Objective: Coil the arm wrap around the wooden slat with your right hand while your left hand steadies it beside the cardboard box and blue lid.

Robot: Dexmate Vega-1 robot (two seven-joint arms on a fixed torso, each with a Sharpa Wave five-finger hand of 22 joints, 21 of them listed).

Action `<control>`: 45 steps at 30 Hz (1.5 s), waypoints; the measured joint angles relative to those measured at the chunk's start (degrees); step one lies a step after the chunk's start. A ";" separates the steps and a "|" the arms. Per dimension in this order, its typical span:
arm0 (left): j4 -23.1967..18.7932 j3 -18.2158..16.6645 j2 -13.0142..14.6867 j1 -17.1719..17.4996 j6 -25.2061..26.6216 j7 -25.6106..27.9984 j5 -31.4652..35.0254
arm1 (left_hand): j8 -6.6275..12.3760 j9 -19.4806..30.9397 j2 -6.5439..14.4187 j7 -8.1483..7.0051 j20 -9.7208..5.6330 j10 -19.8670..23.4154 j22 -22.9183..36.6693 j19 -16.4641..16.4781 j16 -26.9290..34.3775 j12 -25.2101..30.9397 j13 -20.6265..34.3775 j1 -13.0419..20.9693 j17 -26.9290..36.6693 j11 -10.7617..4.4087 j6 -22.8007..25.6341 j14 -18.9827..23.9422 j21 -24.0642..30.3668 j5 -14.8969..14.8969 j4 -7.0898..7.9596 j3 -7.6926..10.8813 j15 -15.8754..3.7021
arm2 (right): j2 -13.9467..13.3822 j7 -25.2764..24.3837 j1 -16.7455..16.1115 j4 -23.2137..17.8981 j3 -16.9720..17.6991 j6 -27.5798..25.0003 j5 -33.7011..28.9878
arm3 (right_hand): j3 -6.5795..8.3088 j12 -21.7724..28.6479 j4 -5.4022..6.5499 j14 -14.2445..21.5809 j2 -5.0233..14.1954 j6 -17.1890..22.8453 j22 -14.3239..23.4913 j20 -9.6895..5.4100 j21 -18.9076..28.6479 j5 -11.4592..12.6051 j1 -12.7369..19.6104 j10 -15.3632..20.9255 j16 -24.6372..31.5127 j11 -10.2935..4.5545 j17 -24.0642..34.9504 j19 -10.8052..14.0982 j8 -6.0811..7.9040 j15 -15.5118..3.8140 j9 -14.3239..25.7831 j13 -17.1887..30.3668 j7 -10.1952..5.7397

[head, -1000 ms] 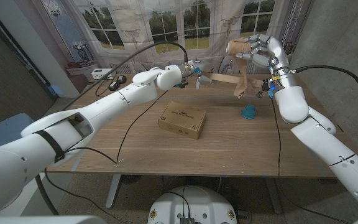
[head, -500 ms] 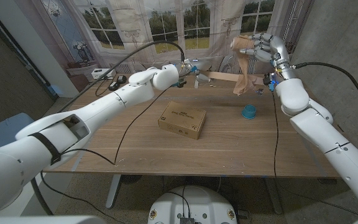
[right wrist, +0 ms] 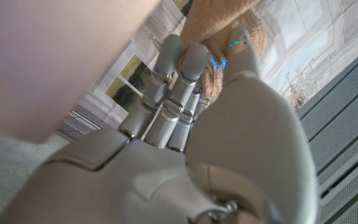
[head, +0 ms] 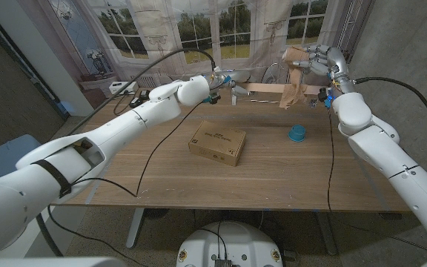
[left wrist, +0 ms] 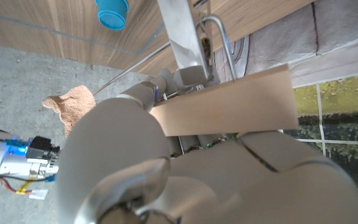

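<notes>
- Nearest on the wooden table (head: pixel 273 178) sits the cardboard box (head: pixel 217 142), label up, with the blue lid (head: pixel 296 133) a little to its right; both lie apart from the work going on behind them.
- Farther back, the left hand (head: pixel 221 81) is clenched around one end of the wooden slat (head: pixel 265 90), holding it level above the table's far edge. The left wrist view shows the slat (left wrist: pixel 225 106) running out past the fingers wrapped over it.
- At the slat's other end, the right hand (head: pixel 319 59) is raised above it and grips the tan arm wrap (head: pixel 295 74); the right wrist view shows its fingers (right wrist: pixel 179 68) closed on the fabric (right wrist: pixel 222 31).
- The wrap runs down from that hand to the slat, where it looks draped or partly wound; how many turns are on I cannot tell.
- To my eye the coiling is under way, not finished.
- The next move likely calls for carrying the fabric over and around the slat while keeping it taut, the left hand holding steady so the slat does not twist.
- Farthest back is a curtain (head: pixel 161 30) printed with a window scene.
</notes>
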 measured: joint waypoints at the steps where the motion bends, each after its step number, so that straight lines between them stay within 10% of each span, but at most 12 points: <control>1: 0.13 -0.12 -0.03 0.03 -0.14 -0.08 -0.36 | 0.00 -0.03 0.00 0.00 0.04 0.00 0.00 -0.04 0.00 0.00 0.00 0.00 0.00 0.00 0.00 -0.01 0.00 0.00 0.00 0.00 0.01 | -0.08 0.07 0.00 0.04 0.05 -0.24 0.29 | 0.09 0.00 0.09 0.19 -0.13 0.00 -0.20 0.00 0.25 0.00 0.14 0.01 0.00 0.00 0.02 0.00 -0.11 0.02 0.53 -0.05 0.00; 23: 3.45 -1.43 -0.14 -0.49 -2.92 -3.60 -6.87 | -0.19 -0.69 -0.47 0.84 0.07 0.50 -0.53 -3.39 -1.41 0.25 0.00 -0.46 -0.29 0.12 1.39 -2.57 -0.23 1.05 -0.04 0.04 0.91 | 1.44 4.88 -0.88 6.18 2.87 2.79 12.77 | 1.90 -0.42 -0.18 1.18 -0.37 0.01 -2.81 -0.19 1.49 0.00 0.37 0.22 -0.44 0.22 1.23 0.41 -0.66 0.01 0.46 -0.15 0.01; 45: -2.08 -0.21 2.48 -0.64 -1.33 0.14 2.83 | 0.00 -0.36 -0.93 -0.03 -0.01 0.16 -1.06 -4.07 -2.46 -0.03 0.00 -0.92 -0.28 -0.22 1.98 -3.07 -0.67 2.88 0.23 -0.22 1.02 | 1.72 7.40 -1.00 8.62 2.66 6.30 18.45 | 3.40 -0.54 -0.71 2.12 -0.50 0.63 -4.32 -0.26 3.25 0.00 0.50 0.65 -1.33 0.59 2.20 0.88 -1.43 0.11 1.04 -0.06 0.58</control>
